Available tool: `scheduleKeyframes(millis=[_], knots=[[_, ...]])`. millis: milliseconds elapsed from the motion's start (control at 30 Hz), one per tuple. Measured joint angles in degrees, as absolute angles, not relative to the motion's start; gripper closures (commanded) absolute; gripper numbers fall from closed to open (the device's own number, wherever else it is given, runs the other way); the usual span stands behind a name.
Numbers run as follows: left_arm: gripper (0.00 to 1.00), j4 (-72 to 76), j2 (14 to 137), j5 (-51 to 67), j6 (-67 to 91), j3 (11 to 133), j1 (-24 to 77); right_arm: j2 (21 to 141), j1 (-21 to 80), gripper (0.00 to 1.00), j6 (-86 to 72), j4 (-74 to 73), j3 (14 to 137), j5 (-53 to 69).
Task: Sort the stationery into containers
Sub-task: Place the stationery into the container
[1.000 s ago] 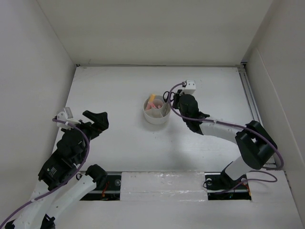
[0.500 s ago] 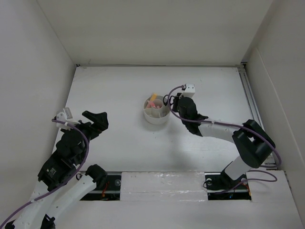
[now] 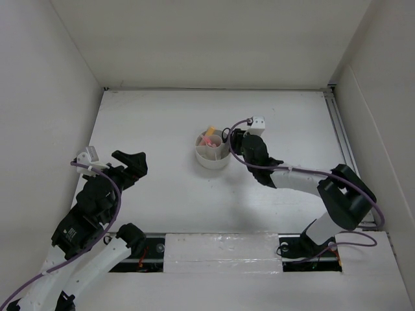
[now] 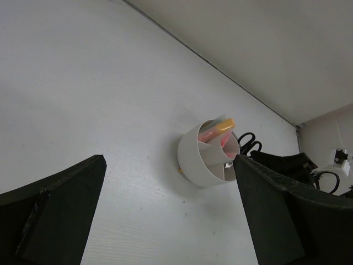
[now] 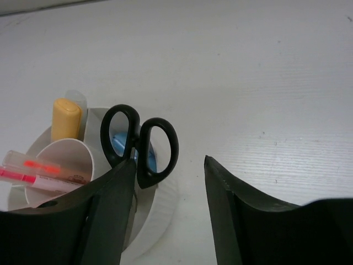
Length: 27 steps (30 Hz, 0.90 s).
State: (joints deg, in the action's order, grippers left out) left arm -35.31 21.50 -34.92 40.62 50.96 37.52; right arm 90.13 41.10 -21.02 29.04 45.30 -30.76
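Fingers of the left gripper [image 3: 131, 159] stand wide apart, holding nothing, above the near left part of the white bench [image 3: 168, 194], well apart from everything else. Farther in, near the middle of the bench, stands the round white organizer [image 3: 213, 162]. A tiny yellowish bit [image 4: 180, 170] lies on the bench just beside the organizer's base, on the side facing the left arm. The right gripper [image 3: 231, 138] sits just beside the organizer's right rim, its jaws parted and clamping nothing. In the right wrist view one finger overlaps the organizer's wall below the scissors [image 5: 136, 144], and I cannot tell whether it touches. The black-handled scissors stand upright in a wedge compartment on that right side, handles up, with something blue showing through one loop. The central cup holds thin pink pens [image 5: 33, 170] leaning across it. At the far side of the organizer an orange highlighter [image 5: 65, 118] stands upright in another wedge compartment.
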Motion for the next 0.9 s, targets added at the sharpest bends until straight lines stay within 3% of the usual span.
scheduleKeyframes(millis=[167, 267, 300, 333, 533, 900], knots=[[0.0, -35.31, 21.5, -34.89, 40.62, 50.96, 37.52, 85.01, 42.0, 0.3, -20.82, 28.49, 42.96, -31.66], [0.0, -35.31, 21.5, -34.89, 40.62, 50.96, 37.52, 80.58, 42.7, 0.13, -20.64, 27.68, 42.89, -32.99], [0.0, -35.31, 21.5, -34.89, 40.62, 50.96, 37.52, 78.98, 42.98, 0.11, -20.62, 27.2, 42.89, -33.71], [0.0, -35.31, 21.5, -34.89, 40.6, 50.96, 37.52, 77.41, 43.31, 0.0, -20.38, 26.68, 42.89, -34.35], [0.0, -35.42, 21.5, -35.48, 40.88, 50.96, 37.52, 66.22, 46.02, 0.0, -19.53, 12.16, 45.63, -39.11], [0.0, -40.93, 20.75, -38.68, 42.61, 54.52, 37.52, 49.65, 47.09, 0.0, -20.36, -31.64, 64.53, -41.15]])
